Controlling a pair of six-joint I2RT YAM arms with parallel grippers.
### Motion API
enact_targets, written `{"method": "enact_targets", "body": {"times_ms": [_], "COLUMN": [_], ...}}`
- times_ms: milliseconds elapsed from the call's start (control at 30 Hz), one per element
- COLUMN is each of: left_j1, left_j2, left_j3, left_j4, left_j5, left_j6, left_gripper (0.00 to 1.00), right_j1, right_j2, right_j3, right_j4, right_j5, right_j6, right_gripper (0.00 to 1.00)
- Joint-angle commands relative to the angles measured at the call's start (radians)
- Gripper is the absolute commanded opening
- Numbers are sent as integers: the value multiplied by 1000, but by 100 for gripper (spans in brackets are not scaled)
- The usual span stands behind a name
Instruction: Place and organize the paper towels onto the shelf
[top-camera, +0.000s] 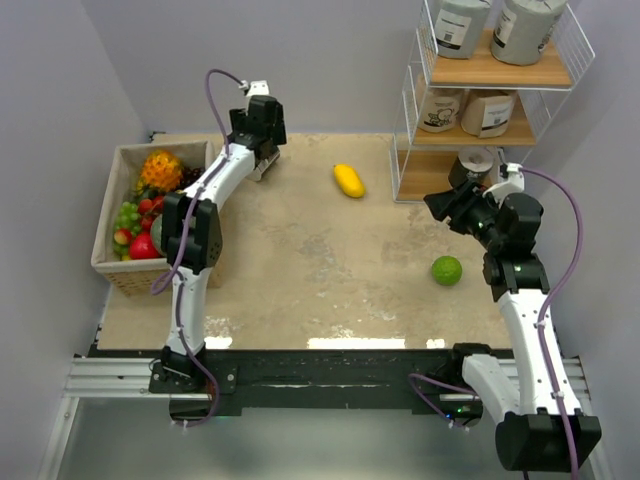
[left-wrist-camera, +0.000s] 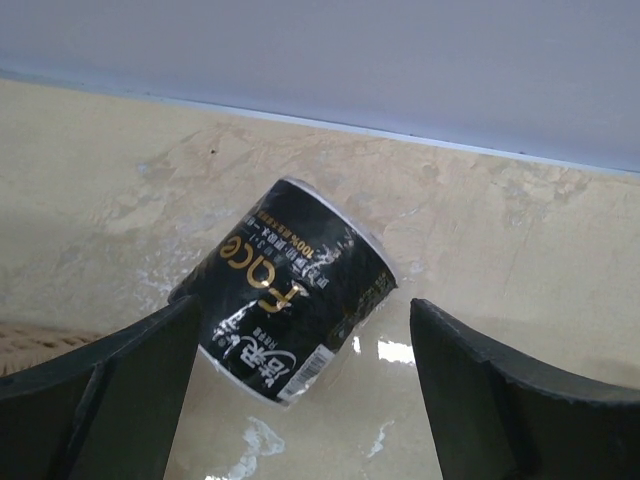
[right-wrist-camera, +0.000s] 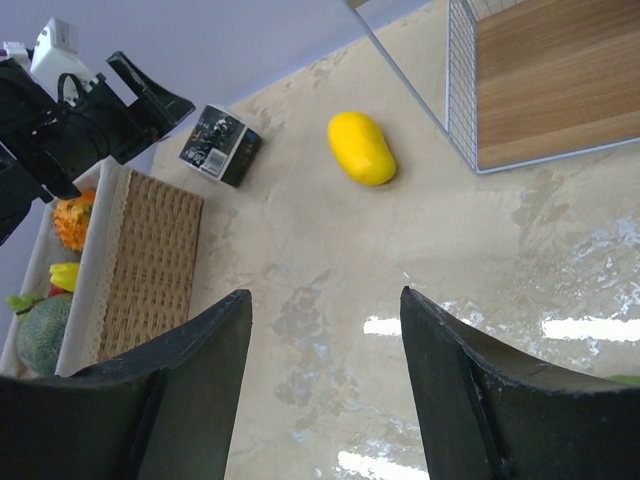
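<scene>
So the biggest thing is the beige, mottled stone-look desk (top-camera: 300, 260), glossy enough to throw back the lights. In the upper right of the top view stands the tall three-tier shelf (top-camera: 497, 74), white wire frame and light wooden boards, tucked into the corner of the walls. Along the left edge sits a woven straw box of fruit (top-camera: 108, 200).

Paper towels: two fat grey rolls (top-camera: 462, 25) in gathered wrapping on the top board, two tan rolls (top-camera: 440, 108) on the middle board, and another roll (top-camera: 478, 160) on the bottom board, half hidden behind the right arm. The glossy black roll (left-wrist-camera: 290, 290) with gold lettering lies on its side on the desk near the far wall, just beside the box's far corner.

Between box and shelf there's a broad stretch of desk holding just a smooth yellow oval fruit (top-camera: 348, 180) and a round green fruit (top-camera: 447, 270).

The left hand (left-wrist-camera: 303, 302) is spread wide, its fingers still above and short of the black roll. The right hand (right-wrist-camera: 325, 292) has its fingers apart with only desk between them, hovering in front of the shelf's bottom tier.
</scene>
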Motion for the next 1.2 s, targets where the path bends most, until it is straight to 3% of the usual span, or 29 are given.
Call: {"method": "enact_targets", "body": {"times_ms": [0,267,533,767,933,1033,1167], "left_j1": [25,31,12,-124,-211,-218,-218], "left_j2": [70,155,135,-139,-469,-624,-691], "left_j3": [97,170,80,-369,-717,-808,-776], "left_j4": [68,66,9,180,221,206,126], "left_j5": [22,0,118,83,140,195,168], "left_j6": [80,105,122,157,21,-27,-21], "left_gripper": [89,91,91,91,89,89,89], "right_j1": [0,0,2,1,2,2,0], "right_j2": [2,45,45,34,-4,-17,-29], "right_j3": [47,51,51,45,70,78,64], "right_j4": [16,27,32,21,-25,-45,-48], "right_j5": [-5,-22,-23,-39,-36,-34,-25], "right_j6": [-14,-33,-33,-36,-50,-56,-63], "right_gripper": [65,65,64,65,65,65,65]}}
